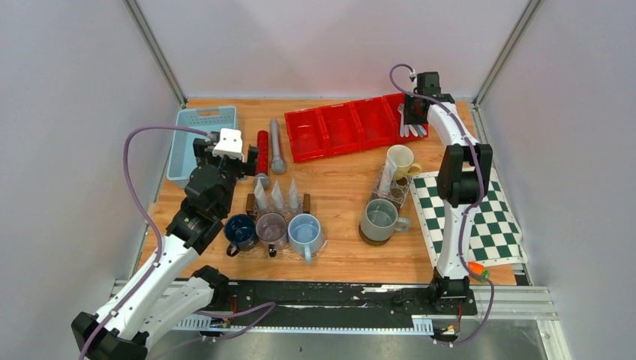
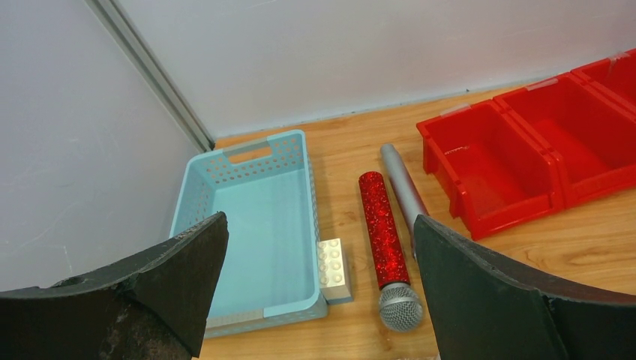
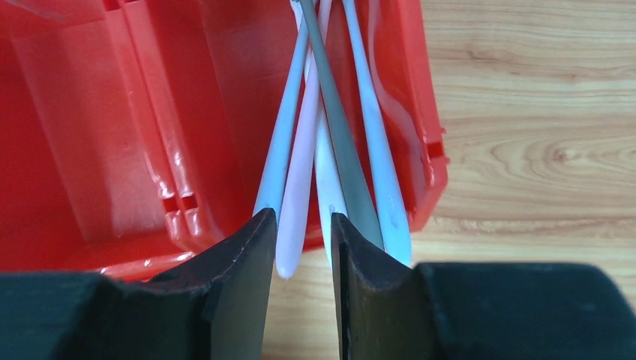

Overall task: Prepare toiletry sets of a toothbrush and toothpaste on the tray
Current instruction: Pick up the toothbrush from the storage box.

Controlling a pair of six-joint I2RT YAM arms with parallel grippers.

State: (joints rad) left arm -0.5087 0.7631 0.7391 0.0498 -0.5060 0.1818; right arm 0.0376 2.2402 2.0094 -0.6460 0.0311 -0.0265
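Narrowly parted fingers [image 3: 232, 300] flank one toothbrush [image 3: 296, 210] overhanging the red bin [image 3: 97, 150].

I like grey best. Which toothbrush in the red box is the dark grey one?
The dark grey toothbrush in the middle of the bunch; the others are pale blue, white or pinkish.

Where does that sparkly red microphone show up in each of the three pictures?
Top view: the red microphone lies left of centre, between the blue basket and a grey microphone.
Left wrist view: lower centre, just right of the basket.
Right wrist view: not in it.
Shared landmark: the red bins, at the right edge for the left wrist and filling the left for the right wrist.
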